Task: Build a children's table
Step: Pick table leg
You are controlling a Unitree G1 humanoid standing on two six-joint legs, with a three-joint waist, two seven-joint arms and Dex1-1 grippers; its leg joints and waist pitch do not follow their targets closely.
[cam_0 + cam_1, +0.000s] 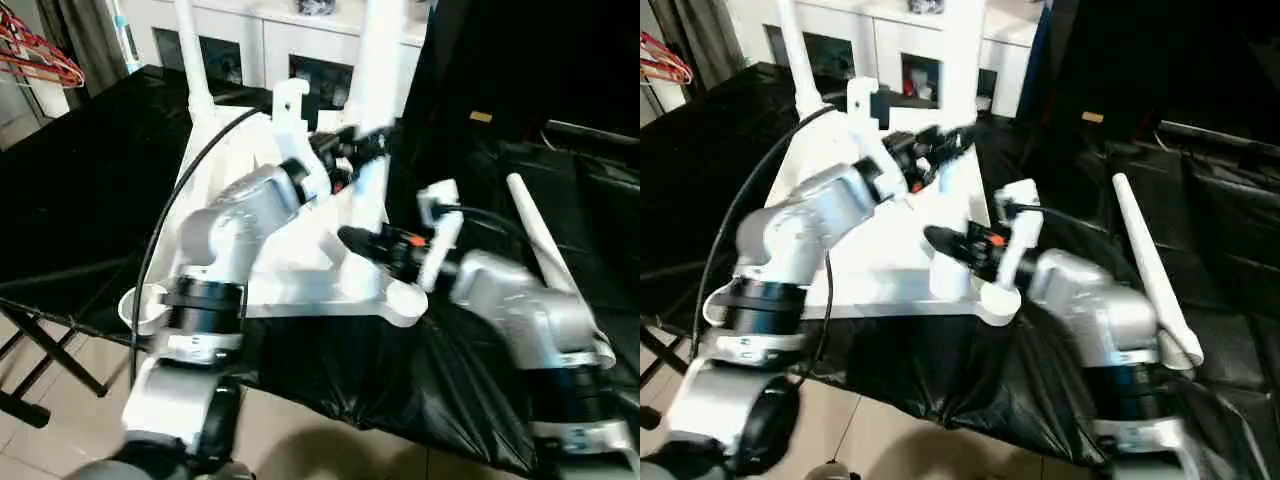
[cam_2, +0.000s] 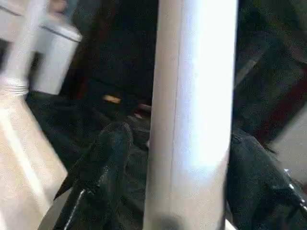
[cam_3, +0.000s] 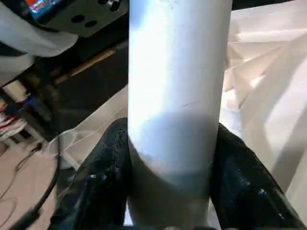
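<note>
My right claw (image 3: 170, 191) clamps an upright leg (image 3: 177, 86) over the upturned tabletop (image 1: 300, 270) on the counter; left claw (image 1: 350, 150), half-wide, flanks the same leg without touching.

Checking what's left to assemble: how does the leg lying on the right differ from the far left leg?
The loose leg lies flat on the black cloth; the far left leg stands upright. The loose leg is unattached; the far left leg sits in the table top's corner. Both are white tubes.
</note>
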